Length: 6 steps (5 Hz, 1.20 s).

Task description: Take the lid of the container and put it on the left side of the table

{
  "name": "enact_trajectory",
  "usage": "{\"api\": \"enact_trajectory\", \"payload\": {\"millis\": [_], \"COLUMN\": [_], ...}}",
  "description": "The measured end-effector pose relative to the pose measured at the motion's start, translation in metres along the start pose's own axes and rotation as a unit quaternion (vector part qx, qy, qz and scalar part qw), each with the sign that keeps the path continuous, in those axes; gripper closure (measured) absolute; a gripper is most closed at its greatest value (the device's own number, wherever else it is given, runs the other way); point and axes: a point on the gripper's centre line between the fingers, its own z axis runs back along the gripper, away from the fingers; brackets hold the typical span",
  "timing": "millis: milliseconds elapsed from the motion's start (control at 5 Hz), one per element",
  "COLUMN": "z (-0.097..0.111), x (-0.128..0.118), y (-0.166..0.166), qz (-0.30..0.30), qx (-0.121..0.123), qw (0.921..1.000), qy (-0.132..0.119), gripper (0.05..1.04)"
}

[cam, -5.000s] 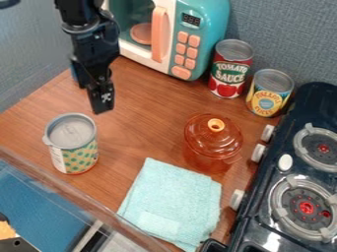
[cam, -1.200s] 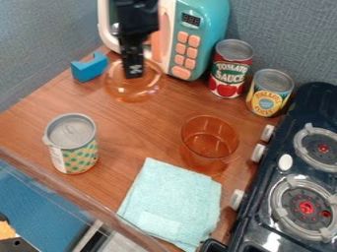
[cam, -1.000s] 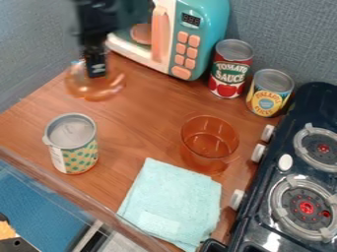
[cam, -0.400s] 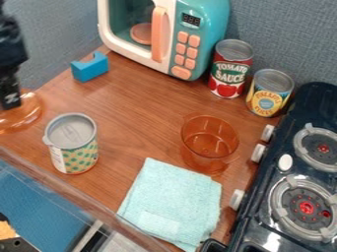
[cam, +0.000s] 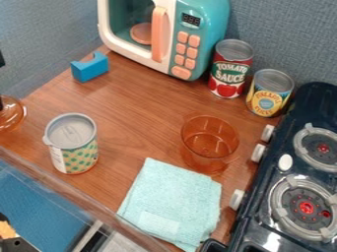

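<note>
At the far left edge, a dark sliver of the arm shows above the lid; the fingers, shut on the lid's knob, are cut off by the view's edge. The translucent orange lid (cam: 13, 116) is partly cut off there too, left of the dotted can. Whether it touches the table I cannot tell. Right of centre, the orange container (cam: 209, 142) stands upright with its top uncovered on the wooden table (cam: 141, 118).
A dotted can (cam: 72, 143) stands at the left front, near the lid. A blue block (cam: 89, 67), a toy microwave (cam: 201, 37) and two cans (cam: 231, 69) line the back. A light blue cloth (cam: 172, 202) lies in front, with the stove (cam: 296, 172) at right.
The lid has been lifted off the container and carried by the gripper past the microwave to the left edge. Since the last earlier frame, both have shifted further left, and most of the arm has left the view.
</note>
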Motion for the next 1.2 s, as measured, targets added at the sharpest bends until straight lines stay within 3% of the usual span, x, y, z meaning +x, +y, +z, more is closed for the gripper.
{"api": "enact_trajectory", "payload": {"millis": [800,1200], "z": [-0.017,-0.021], "x": [0.026,0.055], "y": [0.004,-0.018], "qz": [-0.022,-0.08], "qx": [0.002,-0.004], "qw": [0.9997,0.9964], "qy": [-0.011,-0.028], "gripper": [0.711,0.711]}}
